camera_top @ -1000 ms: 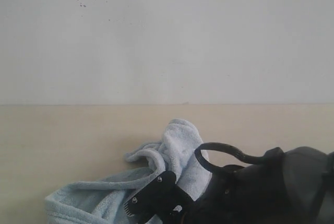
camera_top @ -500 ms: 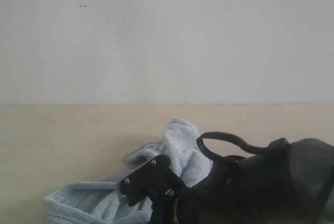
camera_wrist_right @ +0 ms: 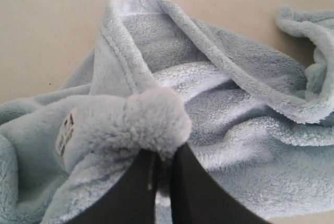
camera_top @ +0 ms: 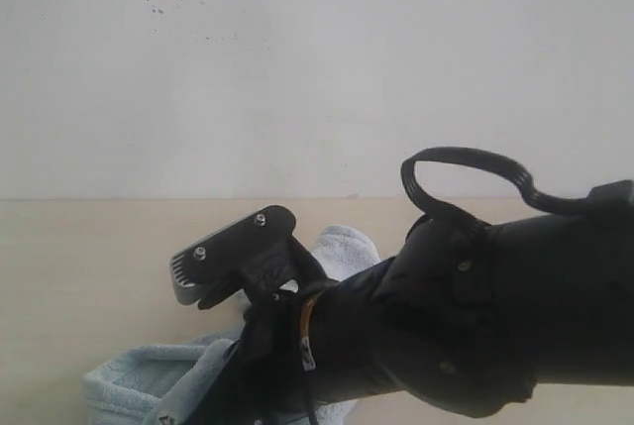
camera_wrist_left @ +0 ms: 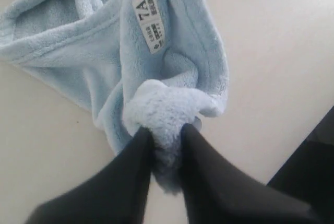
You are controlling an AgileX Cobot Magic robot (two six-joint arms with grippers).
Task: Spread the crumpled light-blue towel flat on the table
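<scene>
Setting: a white wall (camera_top: 317, 68) with a few dark specks, meeting a pale beige desk (camera_top: 79, 266) along a straight line.

Item 1, the towel (camera_top: 345, 247): light blue, fluffy and crumpled. In the exterior view it lies on the desk from 6 to 7 o'clock. Its rounded peak is just below centre and its low hemmed edge lies toward 7 o'clock. Peak and edge sit where they did a second ago, but my arm now covers more of the heap between them. A strip of cloth hangs beside that arm near 7 o'clock; it did not show before.

Item 2, my right claw (camera_wrist_right: 164, 156): clenched on a plump fold of the towel, the two dark fingers nearly together. A second ago it lay low in front of the heap at 6 o'clock. Now it is raised, at about 7 o'clock from centre.

Item 3, my right arm (camera_top: 475, 326): black, filling 3 to 6 o'clock, higher than before. Its cable loop (camera_top: 466, 172) now stands against the wall, no longer against the desk.

Item 4, my left claw (camera_wrist_left: 167, 132): grasping a bunched tuft of the towel, one finger pressed on each side.

Item 5, printed label (camera_wrist_left: 147, 23): white, marked "7A", flat on the cloth near the left claw.

Item 6, small label (camera_wrist_right: 65, 135): white, sewn just beside the fold my right claw holds.
</scene>
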